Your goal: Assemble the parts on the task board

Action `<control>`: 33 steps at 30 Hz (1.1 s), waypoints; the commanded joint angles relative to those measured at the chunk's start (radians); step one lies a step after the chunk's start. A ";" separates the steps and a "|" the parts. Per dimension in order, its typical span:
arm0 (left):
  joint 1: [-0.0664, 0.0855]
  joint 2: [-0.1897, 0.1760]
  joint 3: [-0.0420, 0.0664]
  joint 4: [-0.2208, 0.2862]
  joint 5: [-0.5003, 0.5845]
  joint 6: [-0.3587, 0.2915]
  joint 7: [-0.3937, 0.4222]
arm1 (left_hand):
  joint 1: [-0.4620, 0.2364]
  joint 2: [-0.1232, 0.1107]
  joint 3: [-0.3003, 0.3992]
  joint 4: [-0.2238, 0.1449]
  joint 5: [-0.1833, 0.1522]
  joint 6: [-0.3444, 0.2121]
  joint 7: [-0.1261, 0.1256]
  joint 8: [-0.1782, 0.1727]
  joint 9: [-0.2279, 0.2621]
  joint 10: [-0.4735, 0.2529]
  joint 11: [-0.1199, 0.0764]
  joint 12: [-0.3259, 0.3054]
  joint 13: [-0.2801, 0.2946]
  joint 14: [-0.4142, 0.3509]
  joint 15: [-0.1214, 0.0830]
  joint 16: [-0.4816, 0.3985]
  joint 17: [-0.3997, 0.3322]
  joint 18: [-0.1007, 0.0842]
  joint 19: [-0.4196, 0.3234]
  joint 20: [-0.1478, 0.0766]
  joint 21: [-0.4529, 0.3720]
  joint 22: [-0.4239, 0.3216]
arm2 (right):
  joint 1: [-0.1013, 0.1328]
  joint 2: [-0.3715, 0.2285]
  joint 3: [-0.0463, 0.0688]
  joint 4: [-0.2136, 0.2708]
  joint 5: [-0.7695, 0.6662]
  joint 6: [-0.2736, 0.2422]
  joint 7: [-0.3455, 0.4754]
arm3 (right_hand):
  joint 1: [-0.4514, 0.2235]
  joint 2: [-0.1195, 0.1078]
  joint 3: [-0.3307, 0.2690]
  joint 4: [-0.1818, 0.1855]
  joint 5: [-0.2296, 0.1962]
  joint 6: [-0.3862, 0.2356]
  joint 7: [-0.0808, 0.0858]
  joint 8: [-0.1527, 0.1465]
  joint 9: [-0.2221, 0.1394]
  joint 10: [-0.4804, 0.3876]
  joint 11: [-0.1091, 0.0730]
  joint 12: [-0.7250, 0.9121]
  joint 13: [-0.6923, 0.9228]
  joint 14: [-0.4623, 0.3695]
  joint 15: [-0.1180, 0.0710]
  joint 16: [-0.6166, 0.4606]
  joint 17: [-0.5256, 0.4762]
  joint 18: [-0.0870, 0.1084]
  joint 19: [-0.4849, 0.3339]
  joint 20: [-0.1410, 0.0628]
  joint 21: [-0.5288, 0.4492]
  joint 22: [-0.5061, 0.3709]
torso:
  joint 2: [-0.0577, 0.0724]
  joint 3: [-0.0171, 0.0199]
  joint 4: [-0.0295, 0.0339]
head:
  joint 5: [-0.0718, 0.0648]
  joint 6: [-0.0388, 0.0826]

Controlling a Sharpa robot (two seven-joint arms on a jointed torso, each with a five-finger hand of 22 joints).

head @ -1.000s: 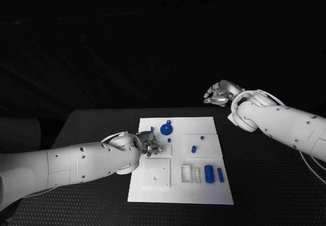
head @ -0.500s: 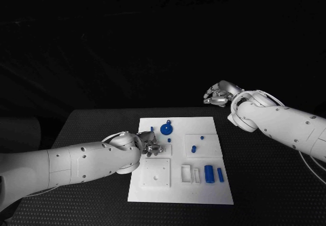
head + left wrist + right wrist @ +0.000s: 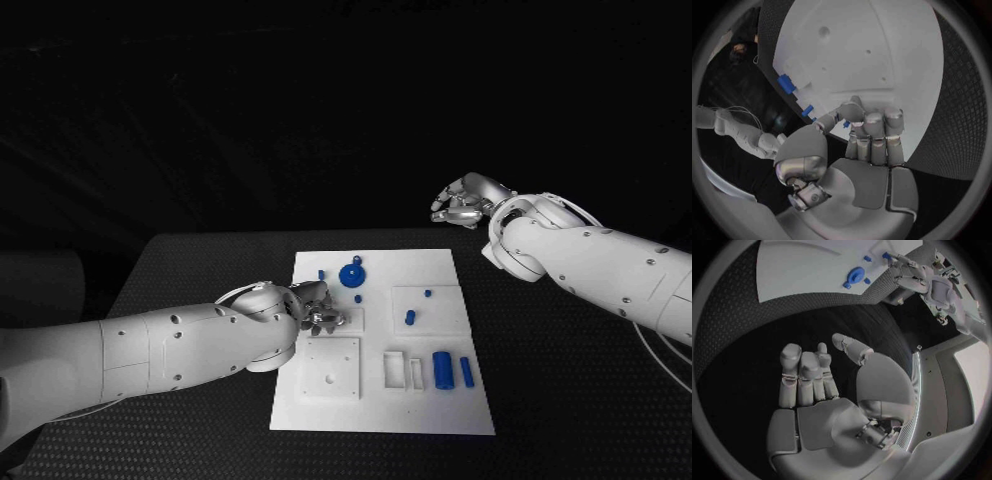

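Task board (image 3: pixel 378 400) lies on the black table (image 3: pixel 188 270); both hands' hold unclear.

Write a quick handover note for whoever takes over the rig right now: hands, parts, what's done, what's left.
Left hand: low over the task board, at its left edge, fingers curled; whether it holds a part I cannot tell.
Right hand: raised beyond the table's far edge, holding nothing.
Parts: blue disc at the far end, small pegs mid-board, two blue cylinders near the right edge.
Done: cannot judge.
Left: the loose-looking pieces, likely the cylinders.
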 commanded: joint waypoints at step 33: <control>-0.006 -0.006 0.001 0.010 0.028 0.001 0.024 | -0.019 -0.116 -0.011 0.101 -0.156 0.057 -0.066 0.003 -0.012 -0.039 -0.025 0.021 -0.040 0.021 -0.036 0.010 -0.021 0.022 0.005 -0.091 -0.003 0.008 | -0.008 -0.001 0.000 -0.003 0.001 0.018 0.004 | -0.011 0.001 -0.001 0.004 0.007 0.012 0.018 -0.006 0.002 -0.008 0.001 0.003 -0.001 -0.002 0.001 -0.006 0.002 0.030 0.000 -0.010 -0.005 0.014 | -0.001 0.0000 0.0003 | -0.005 -0.002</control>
